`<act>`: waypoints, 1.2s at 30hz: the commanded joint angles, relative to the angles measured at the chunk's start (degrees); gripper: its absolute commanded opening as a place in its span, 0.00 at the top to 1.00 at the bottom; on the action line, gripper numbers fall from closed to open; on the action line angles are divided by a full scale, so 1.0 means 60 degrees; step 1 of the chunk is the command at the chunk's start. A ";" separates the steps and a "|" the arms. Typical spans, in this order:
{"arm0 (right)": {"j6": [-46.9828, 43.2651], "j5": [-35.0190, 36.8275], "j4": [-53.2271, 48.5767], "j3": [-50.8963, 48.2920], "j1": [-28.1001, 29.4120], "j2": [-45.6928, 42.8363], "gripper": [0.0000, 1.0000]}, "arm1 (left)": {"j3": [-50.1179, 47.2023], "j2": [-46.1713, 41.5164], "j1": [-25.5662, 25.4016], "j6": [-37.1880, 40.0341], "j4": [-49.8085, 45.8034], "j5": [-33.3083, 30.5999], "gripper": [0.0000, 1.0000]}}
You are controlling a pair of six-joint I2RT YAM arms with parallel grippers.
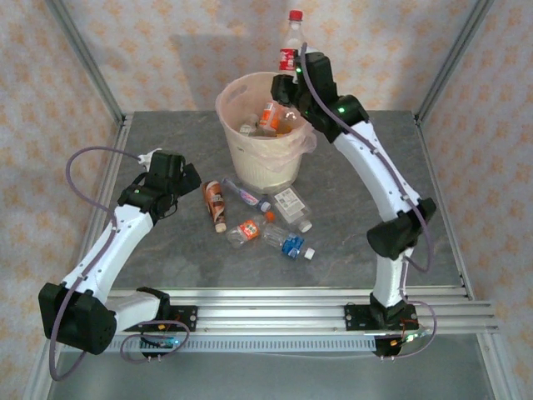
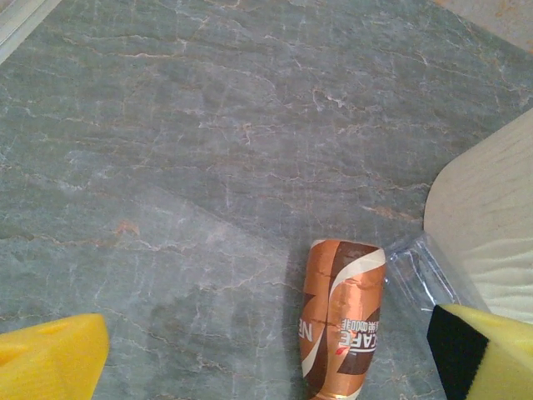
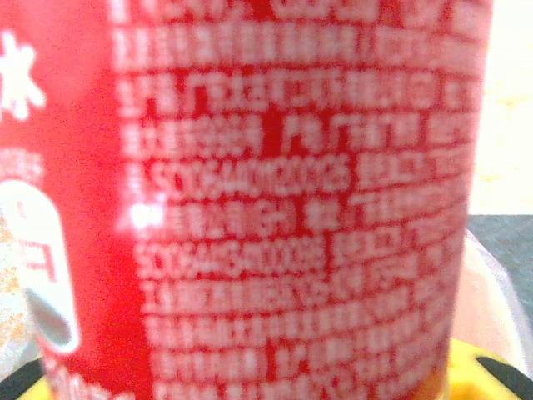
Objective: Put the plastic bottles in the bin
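Right jaws clamp a red-labelled bottle (image 1: 290,42) above the bin (image 1: 250,162); left jaws apart over grey marbled table (image 1: 366,167), walls (image 1: 166,50) patterned.

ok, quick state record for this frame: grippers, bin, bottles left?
right gripper: shut on red-labelled bottle, held upright over the bin
left gripper: open, over the table, next to brown bottle
binned bottles: several, count unclear
table bottles: about five, lying down on the near side of the bin
loose item: none seen on the table
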 commanded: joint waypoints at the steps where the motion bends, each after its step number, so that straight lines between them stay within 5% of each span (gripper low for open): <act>1: -0.0152 -0.0224 -0.0265 0.1277 0.0160 0.0763 0.69 | -0.0109 0.0042 0.0094 -0.0211 0.0325 0.0074 0.00; 9: -0.0078 -0.0329 -0.0757 0.3387 0.0426 0.2637 0.66 | -0.0108 0.0139 0.0095 -0.0234 0.0469 0.0204 0.00; 17: -0.0014 -0.0481 -0.1040 0.3418 0.0571 0.3264 0.61 | -0.0059 0.0231 0.0094 -0.0189 0.0495 0.0265 0.00; 27: -0.0072 -0.0059 -0.1696 0.3180 0.0851 0.3436 0.30 | 0.0002 0.0457 0.0102 -0.0160 0.0488 0.0380 0.00; 36: -0.0192 0.0166 -0.1892 0.3181 0.0851 0.3048 0.15 | 0.0035 0.0670 0.0094 -0.0119 0.0572 0.0568 0.00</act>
